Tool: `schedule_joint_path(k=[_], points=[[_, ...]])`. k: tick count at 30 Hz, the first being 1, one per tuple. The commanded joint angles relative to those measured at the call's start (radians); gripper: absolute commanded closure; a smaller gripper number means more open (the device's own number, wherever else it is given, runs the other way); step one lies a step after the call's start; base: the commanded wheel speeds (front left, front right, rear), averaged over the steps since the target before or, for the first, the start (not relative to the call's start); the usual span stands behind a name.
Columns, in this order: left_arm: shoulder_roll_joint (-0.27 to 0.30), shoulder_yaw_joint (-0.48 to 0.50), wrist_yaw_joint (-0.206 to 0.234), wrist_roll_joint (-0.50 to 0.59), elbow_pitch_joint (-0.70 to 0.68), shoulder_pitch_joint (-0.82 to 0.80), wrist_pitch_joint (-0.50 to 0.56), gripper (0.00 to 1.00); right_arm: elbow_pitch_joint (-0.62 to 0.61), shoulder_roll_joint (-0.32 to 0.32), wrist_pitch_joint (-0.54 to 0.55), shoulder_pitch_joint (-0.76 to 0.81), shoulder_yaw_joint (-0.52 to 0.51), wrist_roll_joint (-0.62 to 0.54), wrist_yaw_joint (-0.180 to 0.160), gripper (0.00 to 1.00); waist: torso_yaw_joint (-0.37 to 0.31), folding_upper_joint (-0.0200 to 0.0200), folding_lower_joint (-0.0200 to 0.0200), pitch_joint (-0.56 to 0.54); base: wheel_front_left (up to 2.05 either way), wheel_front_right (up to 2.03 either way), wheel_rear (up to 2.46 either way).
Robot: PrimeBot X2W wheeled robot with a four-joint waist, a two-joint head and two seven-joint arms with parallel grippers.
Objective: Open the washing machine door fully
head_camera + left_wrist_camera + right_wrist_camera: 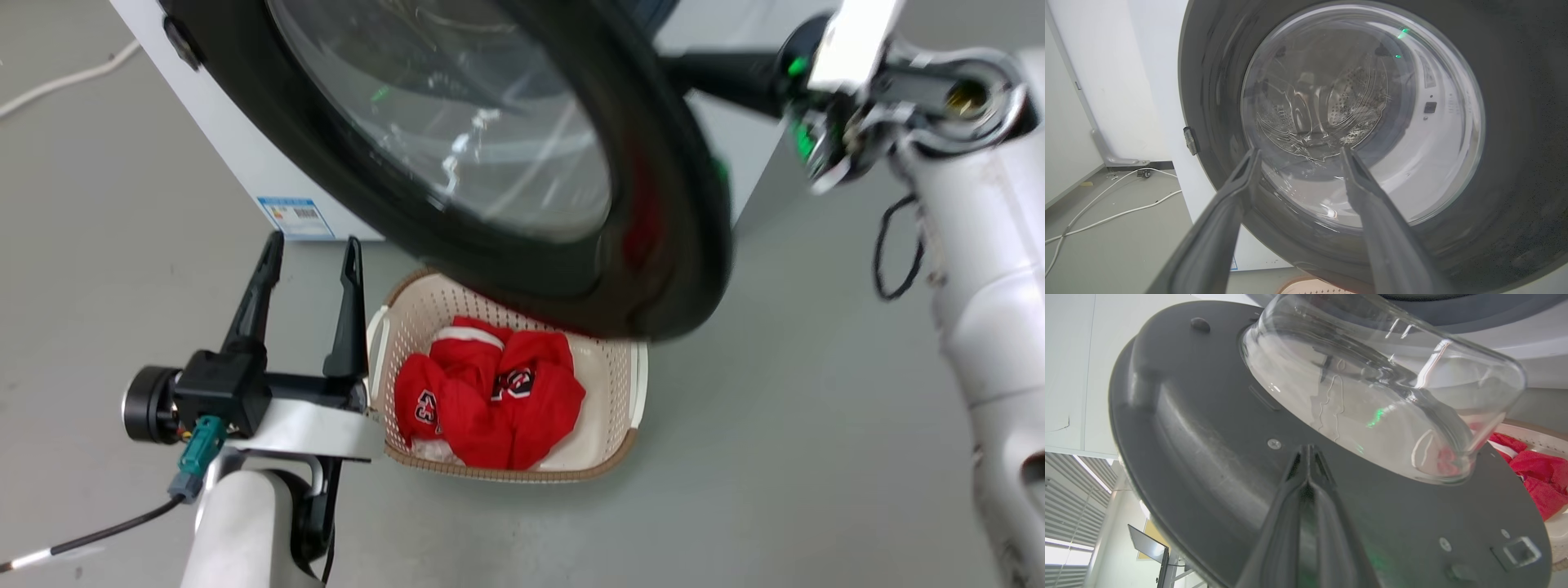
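Right gripper [1308, 451]: fingers pinched together, holding nothing, tips against inner face of large round glossy black washing machine door [1208, 437], dead ahead. Left gripper [314, 245] spread open, facing door's outer glass, apart. Right arm better placed to push wider.

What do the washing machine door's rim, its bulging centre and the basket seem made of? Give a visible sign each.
The door rim: probably glossy black plastic, reflecting red. Its centre bowl: likely clear glass, transparent with sharp highlights. The basket: seemingly cream plastic, moulded perforated walls.
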Motion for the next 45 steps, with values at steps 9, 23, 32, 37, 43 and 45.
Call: schedule_joint_path(k=[9, 23, 32, 37, 43, 45], points=[[0.001, -0.039, 0.015, -0.026, 0.018, 0.069, -0.002, 0.00, -0.183, 0.070, 0.040, 0.214, 0.043, 0.040, 0.002, 1.00, 0.023, 0.0000, 0.0000, -0.095, 0.00, 0.00, 0.00], [0.001, -0.069, 0.027, -0.043, 0.037, 0.102, -0.002, 0.00, -0.334, 0.092, -0.022, 0.394, 0.184, 0.169, 0.002, 1.00, 0.046, 0.0000, 0.0000, -0.151, 0.00, 0.00, 0.00], [0.001, -0.065, 0.033, -0.048, 0.034, 0.109, -0.002, 0.00, -0.375, 0.089, -0.193, 0.423, 0.273, 0.225, 0.002, 1.00, 0.035, 0.0000, 0.0000, -0.155, 0.00, 0.00, 0.00], [0.001, -0.059, 0.034, -0.046, 0.031, 0.120, -0.002, 0.00, -0.390, 0.089, -0.436, 0.468, 0.199, 0.202, 0.002, 1.00, 0.023, 0.0000, 0.0000, -0.162, 0.00, 0.00, 0.00], [0.001, -0.045, 0.031, -0.037, 0.033, 0.139, -0.002, 0.00, -0.462, 0.055, -0.738, 0.619, 0.052, 0.150, 0.002, 0.00, 0.007, 0.0000, 0.0000, -0.181, 0.00, 0.00, 0.00], [0.001, -0.043, 0.028, -0.035, 0.037, 0.147, -0.002, 0.00, -0.488, 0.054, -0.824, 0.689, 0.000, 0.154, 0.002, 0.00, 0.007, 0.0000, 0.0000, -0.191, 0.00, 0.00, 0.00]])
